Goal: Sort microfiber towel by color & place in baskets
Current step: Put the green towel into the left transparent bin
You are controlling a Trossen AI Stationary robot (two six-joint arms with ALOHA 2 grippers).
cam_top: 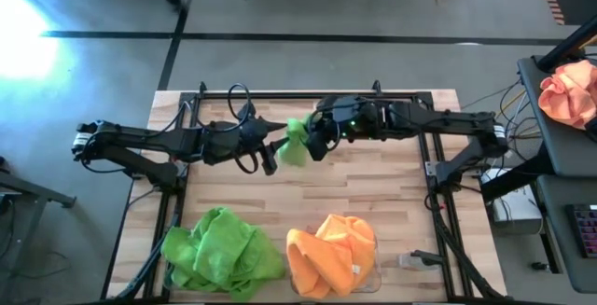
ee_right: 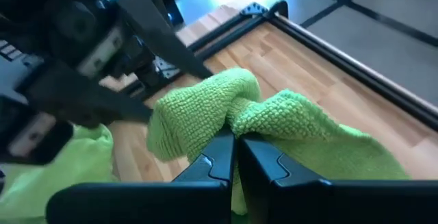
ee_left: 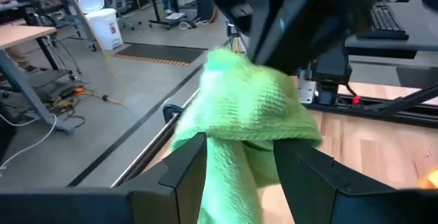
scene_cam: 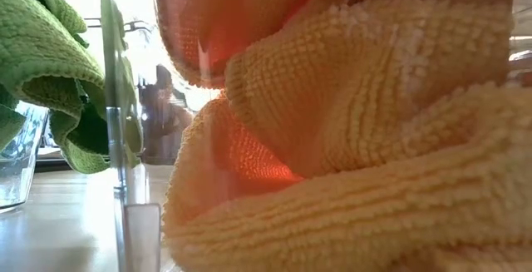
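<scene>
The right gripper (ee_right: 236,157) is pinching a green towel (cam_top: 296,143) above the far middle of the table (cam_top: 392,184), its fingers pressed together on a fold of the cloth. The towel is bunching up on both sides of those fingers and hanging down below them.

The left gripper (ee_left: 241,166) is meeting it from the opposite side with its fingers spread. The hanging part of the towel is passing between the two fingers (ee_left: 186,169), with the bulk of the cloth sitting just above and ahead of them. Whether the fingers are touching the cloth cannot be told.

Well away from both grippers, at the near edge of the table, a pile of green towels (cam_top: 222,252) is lying in the left basket (scene_cam: 15,162), and a pile of orange towels (cam_top: 328,254) is lying in the right basket (cam_top: 374,250) just beside it.
</scene>
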